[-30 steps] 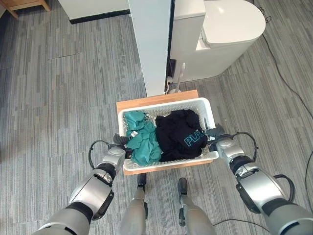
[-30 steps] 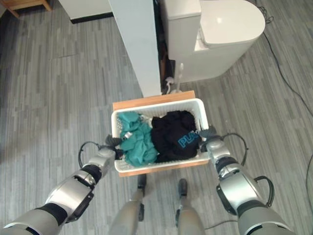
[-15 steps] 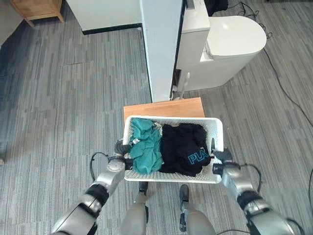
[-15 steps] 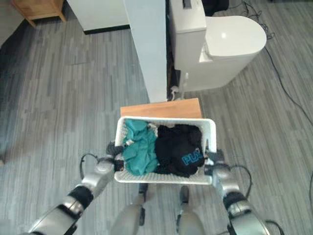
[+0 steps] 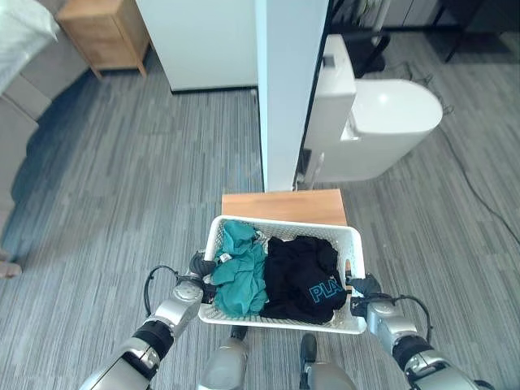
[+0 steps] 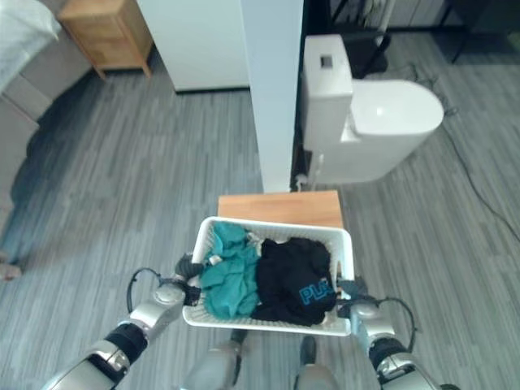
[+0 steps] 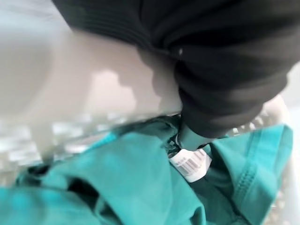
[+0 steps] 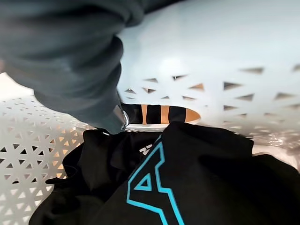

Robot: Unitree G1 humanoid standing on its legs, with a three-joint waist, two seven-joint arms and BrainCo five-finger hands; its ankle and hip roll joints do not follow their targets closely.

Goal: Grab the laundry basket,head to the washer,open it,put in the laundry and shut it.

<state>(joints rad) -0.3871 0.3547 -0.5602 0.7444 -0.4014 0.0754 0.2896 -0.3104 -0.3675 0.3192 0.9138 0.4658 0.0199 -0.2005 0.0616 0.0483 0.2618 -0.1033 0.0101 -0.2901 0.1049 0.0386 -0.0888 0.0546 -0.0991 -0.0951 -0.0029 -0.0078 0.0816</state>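
Right now the robot is holding the white laundry basket [image 5: 349, 244] up in front of itself, one robot hand at each short end. Its left robot hand [image 5: 201, 266] is gripping the basket's left rim, the thumb hooking over the edge just above the teal garment [image 5: 240, 272], as the left wrist view shows. Its right robot hand [image 5: 363, 286] is clamping the right rim the same way, a dark-tipped finger curling down inside the perforated wall next to the black garment [image 5: 302, 278] with teal lettering. Both pieces of laundry are lying side by side in the basket, teal on the robot's left, black on its right, touching in the middle. Just beyond the basket's far edge a low wooden surface [image 5: 284, 205] is sitting on the grey plank floor [image 5: 146, 179]. Behind that a white partition [image 5: 288, 81] is standing, with a white toilet [image 5: 382, 122] to its right. A wooden cabinet [image 5: 106, 32] is standing far off to the left.
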